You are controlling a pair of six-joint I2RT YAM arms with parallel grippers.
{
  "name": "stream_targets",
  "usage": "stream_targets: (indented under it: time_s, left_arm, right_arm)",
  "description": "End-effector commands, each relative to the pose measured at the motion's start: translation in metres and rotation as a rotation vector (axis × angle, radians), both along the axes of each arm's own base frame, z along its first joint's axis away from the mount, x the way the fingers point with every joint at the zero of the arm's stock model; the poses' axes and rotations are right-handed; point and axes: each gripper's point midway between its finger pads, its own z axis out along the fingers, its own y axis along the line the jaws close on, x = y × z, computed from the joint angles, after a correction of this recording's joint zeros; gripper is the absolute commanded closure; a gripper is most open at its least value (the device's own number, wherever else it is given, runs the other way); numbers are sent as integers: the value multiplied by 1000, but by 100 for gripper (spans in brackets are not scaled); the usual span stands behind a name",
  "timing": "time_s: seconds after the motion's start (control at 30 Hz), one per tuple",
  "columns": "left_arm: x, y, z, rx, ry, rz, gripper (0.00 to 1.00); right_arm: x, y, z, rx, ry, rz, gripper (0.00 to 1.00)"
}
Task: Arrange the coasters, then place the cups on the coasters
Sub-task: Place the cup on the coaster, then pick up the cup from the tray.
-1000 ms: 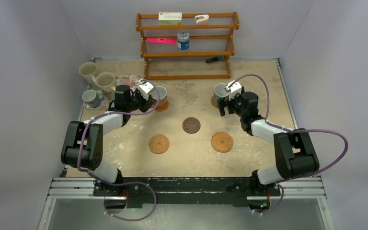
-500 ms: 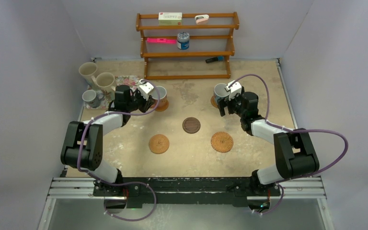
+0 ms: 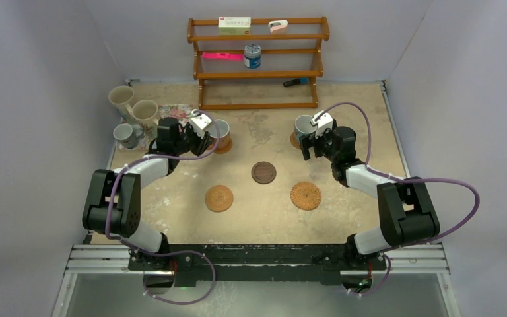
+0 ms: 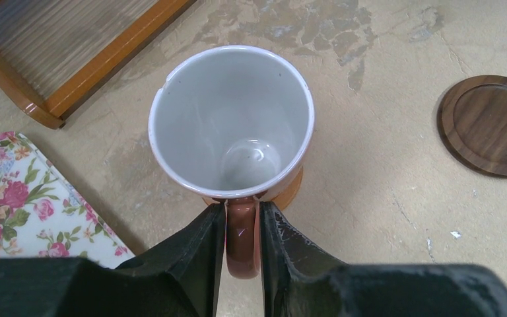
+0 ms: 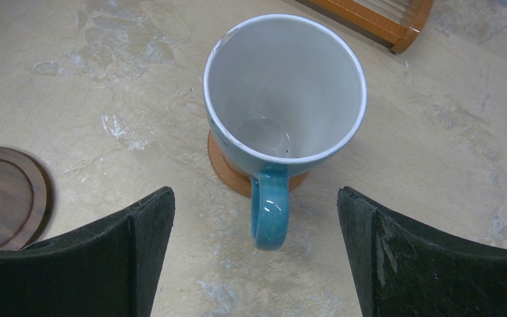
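Observation:
The orange-brown cup (image 4: 231,119) stands upright on a tan coaster (image 4: 295,188) at the back left (image 3: 222,127). My left gripper (image 4: 242,218) is shut on its handle, one finger against each side. The light blue cup (image 5: 284,86) sits on another tan coaster (image 5: 228,173) at the back right (image 3: 303,125). My right gripper (image 5: 253,191) is open, its fingers wide on either side of the blue handle and touching nothing. A dark wood coaster (image 3: 263,172) and two woven coasters (image 3: 218,197) (image 3: 305,195) lie bare in the middle.
Two cream cups (image 3: 121,99) (image 3: 145,112) and a small grey-white cup (image 3: 126,135) stand at the far left by the floral tray (image 3: 175,111). A wooden shelf (image 3: 257,63) with a tin can (image 3: 252,57) lines the back edge.

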Motion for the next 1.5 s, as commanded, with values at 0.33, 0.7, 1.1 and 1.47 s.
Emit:
stream_targets:
  time_s: [0.33,0.7,1.1,1.47]
  left_arm:
    - [4,-7,26,-12,-96,-43,68]
    - [1,-6,35,-15,-121,-39,37]
    - [-5,-6,64,-81,-193,-20,30]
    - [-12,2,88,-131,-273,21,0]
  right_arm:
    - [14,0,21,-2,-68,-7,6]
    - [13,0,22,-2,-69,-7,6]
    - [13,-1,23,-2,-72,-9,6]
    - [12,-1,26,0,-80,-12,6]
